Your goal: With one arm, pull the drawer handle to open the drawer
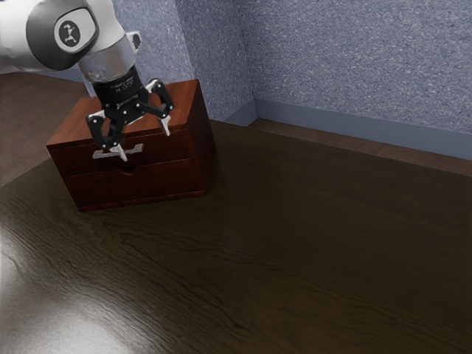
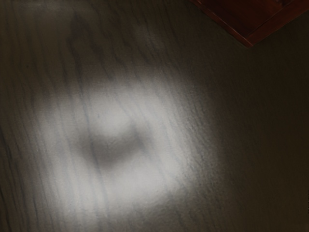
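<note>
Handle position decides the coming move: the drawer handle (image 1: pixel 112 154), a pale bar, is mounted on the front of the drawer (image 1: pixel 173 156). Its long axis runs level along that face, from the exterior view's left to its right. The gripper (image 1: pixel 144 140) is held just in front of the upper part of the cabinet (image 1: pixel 184 99), pointing down, with its fingers spread wide and nothing clasped between them. One fingertip is seen at about the handle's middle, close enough that touching cannot be ruled out. The other fingertip stands well off toward the exterior view's right, above the bar. The handle therefore lies below the gripper's middle and toward the exterior view's left, not between the fingers.

The drawer front is seen flush with the cabinet face, so it is judged closed, and its contents cannot be told. The cabinet rests on the dark wooden table (image 1: pixel 310 251). In the wrist view one red-brown corner of the cabinet (image 2: pixel 244 19) is caught beside the glare-lit table (image 2: pixel 120 145).
</note>
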